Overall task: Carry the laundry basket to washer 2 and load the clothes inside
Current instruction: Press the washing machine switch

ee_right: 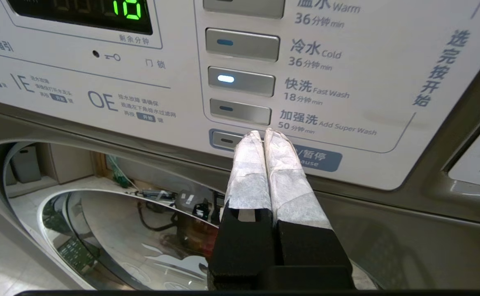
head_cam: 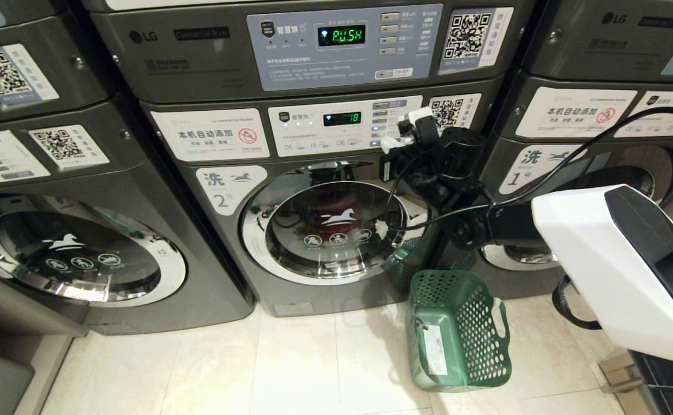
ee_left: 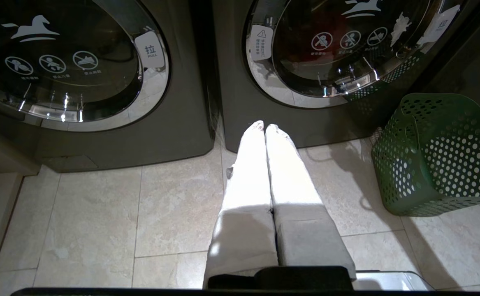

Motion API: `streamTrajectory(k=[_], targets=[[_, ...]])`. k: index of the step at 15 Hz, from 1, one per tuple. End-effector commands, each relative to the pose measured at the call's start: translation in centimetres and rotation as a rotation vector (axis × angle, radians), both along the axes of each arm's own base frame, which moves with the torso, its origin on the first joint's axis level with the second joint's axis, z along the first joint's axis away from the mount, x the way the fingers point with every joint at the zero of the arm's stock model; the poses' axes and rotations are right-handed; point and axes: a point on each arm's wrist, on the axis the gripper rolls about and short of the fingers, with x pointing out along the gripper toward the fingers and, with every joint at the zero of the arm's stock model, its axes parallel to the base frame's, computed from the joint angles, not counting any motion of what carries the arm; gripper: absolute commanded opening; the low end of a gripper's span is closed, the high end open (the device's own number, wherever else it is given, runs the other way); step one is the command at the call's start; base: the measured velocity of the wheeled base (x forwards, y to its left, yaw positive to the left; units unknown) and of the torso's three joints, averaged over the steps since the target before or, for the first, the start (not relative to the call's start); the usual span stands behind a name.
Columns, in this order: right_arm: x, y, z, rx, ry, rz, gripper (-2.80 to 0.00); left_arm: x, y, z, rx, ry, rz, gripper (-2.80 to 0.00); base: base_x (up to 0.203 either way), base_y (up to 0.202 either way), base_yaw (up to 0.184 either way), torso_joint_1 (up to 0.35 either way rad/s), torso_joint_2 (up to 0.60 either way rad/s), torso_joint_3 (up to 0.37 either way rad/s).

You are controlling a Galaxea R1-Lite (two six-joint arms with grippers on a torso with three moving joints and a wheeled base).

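Observation:
Washer 2 stands in the middle with its round glass door shut. Something red, the clothes, shows dimly behind the glass. The green laundry basket stands upright on the floor by the washer's right front corner, with nothing showing inside. My right gripper is shut and empty, its tips at the bottom start/pause button of washer 2's control panel; I cannot tell whether they touch it. My left gripper is shut and empty, low over the floor tiles before washer 2.
Washer 1 stands to the right, and a like grey washer to the left. Dryers are stacked above. On washer 2's panel the Fast Wash light is lit. My right arm's white cover reaches across washer 1's front.

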Motion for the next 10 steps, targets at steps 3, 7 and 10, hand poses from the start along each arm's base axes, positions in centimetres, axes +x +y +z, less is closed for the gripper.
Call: streamTrajectory(k=[3,7,10], targets=[[-0.24,0.38,-0.07,-0.001,0.002,0.009,-2.8,0.01,0.0,-0.04,-0.005,0.001,0.0,-2.8,0.0,0.0,0.0,0.0,0.0,0.0],[-0.26,0.37,0.06,0.003,-0.002,0.008,-2.8,0.01,0.0,-0.04,-0.006,0.001,0.0,-2.8,0.0,0.0,0.0,0.0,0.0,0.0],[-0.23,0.38,0.02,0.003,-0.002,0.007,-2.8,0.01,0.0,-0.04,-0.006,0.001,-0.001,-2.8,0.0,0.0,0.0,0.0,0.0,0.0]])
